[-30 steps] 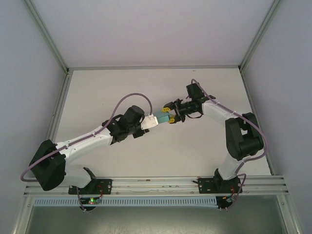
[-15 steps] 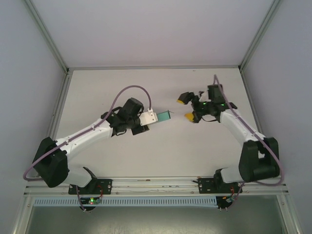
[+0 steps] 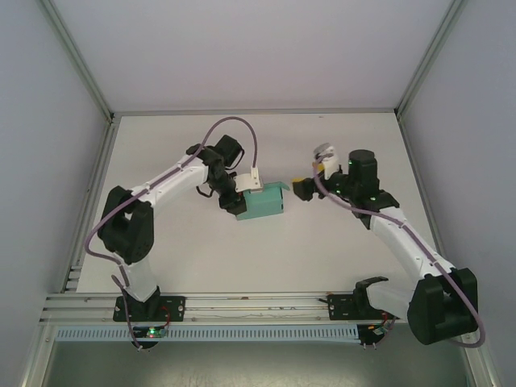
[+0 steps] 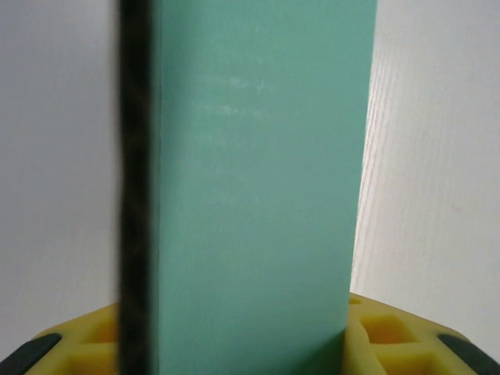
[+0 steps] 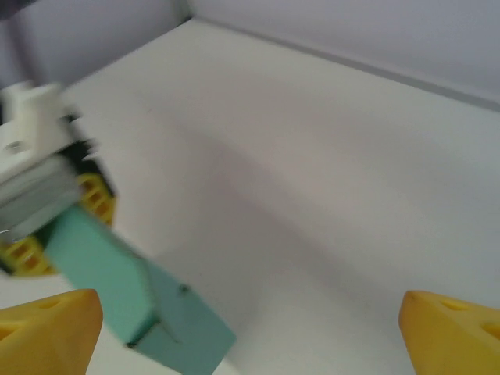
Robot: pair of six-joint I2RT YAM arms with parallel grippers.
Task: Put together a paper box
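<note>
The paper box (image 3: pixel 264 204) is a teal-green thing of thin matte card, folded into a small rectangular shape with crisp straight edges. It is held up over the middle of the desk (image 3: pixel 201 250), and the left gripper (image 3: pixel 244 199) is clenched on its near-left end. From the left wrist the box (image 4: pixel 258 195) rises as one smooth, flat teal panel, faintly scuffed in pale streaks, wedged between the yellow fingers (image 4: pixel 387 336) of the left gripper (image 4: pixel 250 348). A dark blurred band runs up its left edge, and I cannot tell what it is. One flap (image 3: pixel 279 188) stands open at the box's far-right corner, angled upward. From the right wrist that flap (image 5: pixel 183 337) shows at the end of the box (image 5: pixel 109 281), and the left gripper (image 5: pixel 43 226) clasps the opposite end. Whether anything lies inside the box, I cannot tell. Just to the right of the box, apart from it, the right gripper (image 3: pixel 310 171) hangs released, its jaws spread wide, and its blocky yellow fingertips (image 5: pixel 47 324) sit far apart on either side of the right gripper (image 5: pixel 250 328). Under the box the desk is plain white, finely ribbed up close (image 4: pixel 437 195). Pale grey walls (image 3: pixel 242 48) in metal framing enclose the desk on the far side of the box.
</note>
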